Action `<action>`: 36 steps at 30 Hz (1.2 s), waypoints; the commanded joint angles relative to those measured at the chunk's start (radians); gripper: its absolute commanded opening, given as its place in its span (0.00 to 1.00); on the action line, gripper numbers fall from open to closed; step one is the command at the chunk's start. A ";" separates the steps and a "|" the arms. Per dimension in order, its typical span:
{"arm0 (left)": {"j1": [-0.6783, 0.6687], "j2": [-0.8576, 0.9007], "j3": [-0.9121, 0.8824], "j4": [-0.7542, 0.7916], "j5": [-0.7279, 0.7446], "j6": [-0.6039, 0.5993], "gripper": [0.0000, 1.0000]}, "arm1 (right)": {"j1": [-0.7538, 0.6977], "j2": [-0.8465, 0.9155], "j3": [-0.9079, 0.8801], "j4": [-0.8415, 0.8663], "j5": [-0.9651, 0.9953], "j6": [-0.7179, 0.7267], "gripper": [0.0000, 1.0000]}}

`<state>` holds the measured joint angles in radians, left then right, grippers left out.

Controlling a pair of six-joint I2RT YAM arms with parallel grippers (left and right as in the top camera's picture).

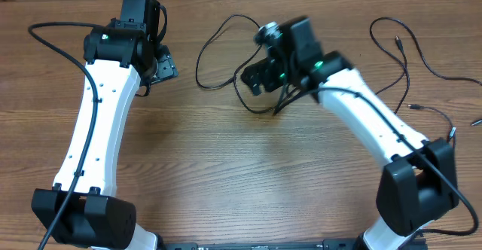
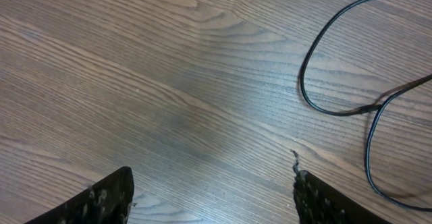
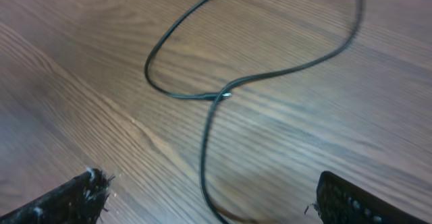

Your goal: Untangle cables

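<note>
Two arms, two grippers. Left gripper (image 2: 211,171): jaws wide, empty, over bare table (image 1: 226,175). Just to its right, one looped cable (image 1: 202,62) lies flat at table centre. Right gripper (image 3: 209,178): jaws wide, held well above that loop's strand without gripping it. Far right: at least two more loose strands (image 1: 422,63), well apart from both grippers.

table (image 1: 226,175): brown wood-grain | light: soft glare, possibly overhead
</note>
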<state>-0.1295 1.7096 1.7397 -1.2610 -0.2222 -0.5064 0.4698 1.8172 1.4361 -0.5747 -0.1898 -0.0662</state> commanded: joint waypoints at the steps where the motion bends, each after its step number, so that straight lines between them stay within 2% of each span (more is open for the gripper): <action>1: 0.016 0.003 -0.005 0.001 -0.032 -0.021 0.75 | 0.055 -0.007 -0.048 0.063 0.211 0.112 0.99; 3: 0.032 0.003 -0.005 -0.003 -0.031 -0.022 0.76 | 0.071 -0.008 -0.046 0.080 0.255 0.180 1.00; 13: 0.069 0.003 -0.005 -0.026 -0.009 -0.021 0.76 | 0.060 0.007 -0.004 -0.037 0.184 0.204 1.00; 17: 0.069 0.003 -0.005 -0.026 0.023 -0.021 0.77 | 0.074 0.054 -0.006 -0.079 0.142 0.177 1.00; 21: 0.069 0.003 -0.005 -0.032 0.039 -0.021 0.77 | 0.078 0.124 -0.009 -0.135 0.145 0.082 1.00; 25: 0.068 0.003 -0.005 -0.042 0.039 -0.017 0.77 | 0.078 0.170 -0.009 -0.169 0.184 0.077 0.97; 27: 0.068 0.003 -0.005 -0.044 0.039 -0.017 0.77 | 0.078 0.179 -0.009 -0.174 0.257 0.158 0.97; 30: 0.068 0.003 -0.005 -0.044 0.040 -0.017 0.77 | 0.076 0.181 -0.009 -0.192 0.384 0.390 0.97; 36: 0.068 0.003 -0.005 -0.045 0.040 -0.017 0.77 | 0.047 0.182 -0.009 -0.208 0.324 0.848 1.00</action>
<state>-0.0620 1.7096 1.7397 -1.3029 -0.1909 -0.5175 0.5388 2.0041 1.4117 -0.7879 0.1375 0.4274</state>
